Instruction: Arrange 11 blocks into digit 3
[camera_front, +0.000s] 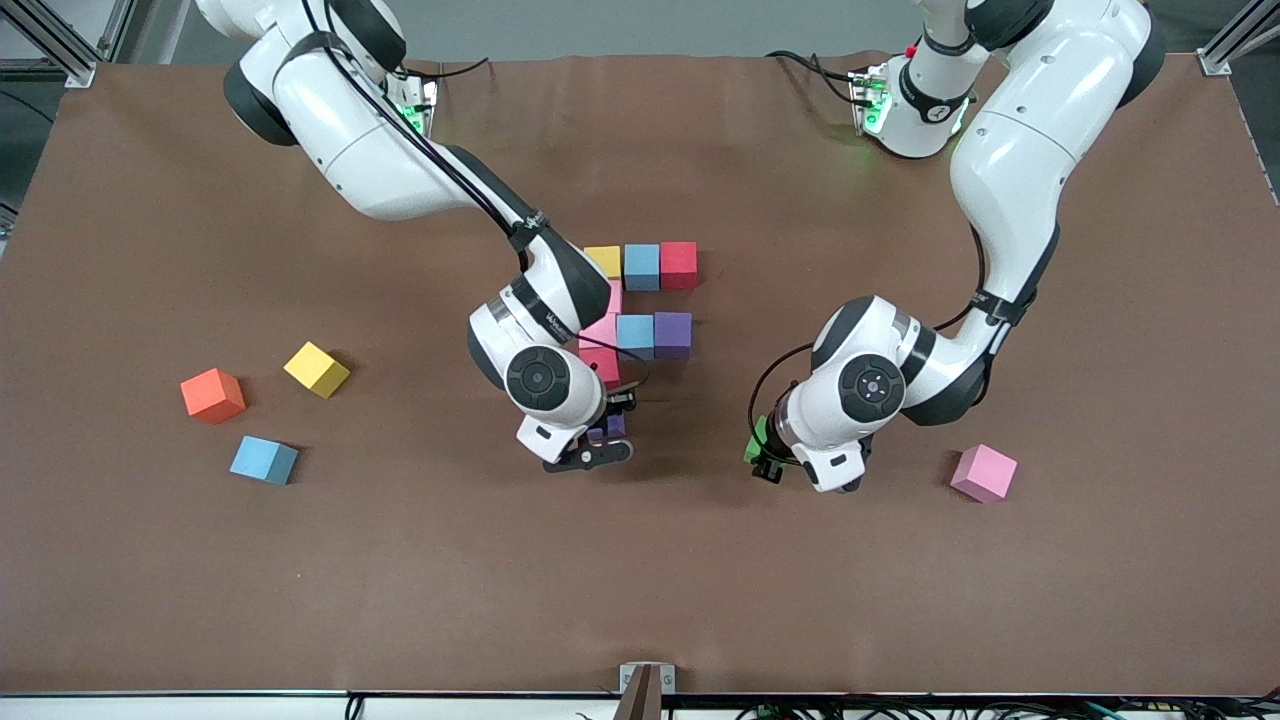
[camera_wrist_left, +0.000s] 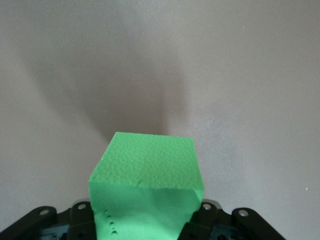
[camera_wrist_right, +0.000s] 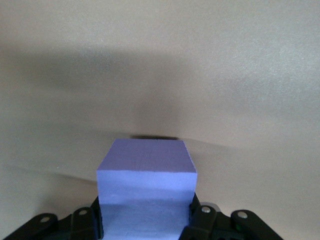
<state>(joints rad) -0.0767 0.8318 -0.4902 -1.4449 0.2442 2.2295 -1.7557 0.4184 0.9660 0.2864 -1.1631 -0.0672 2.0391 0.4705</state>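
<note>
Front view shows you the half-built digit 3 (camera_front: 640, 305), a flat cluster of touching matte foam cubes, just farther from the camera than the right gripper (camera_front: 607, 432). That gripper's jaws are closed on a small purple foam cube (camera_wrist_right: 146, 187), so the open slot lies directly up-table from it. Your left gripper (camera_front: 765, 455), well apart toward the left arm's end, grips a dimpled green foam cube (camera_wrist_left: 147, 185), with a loose pink foam cube (camera_front: 984, 472) near it.
</note>
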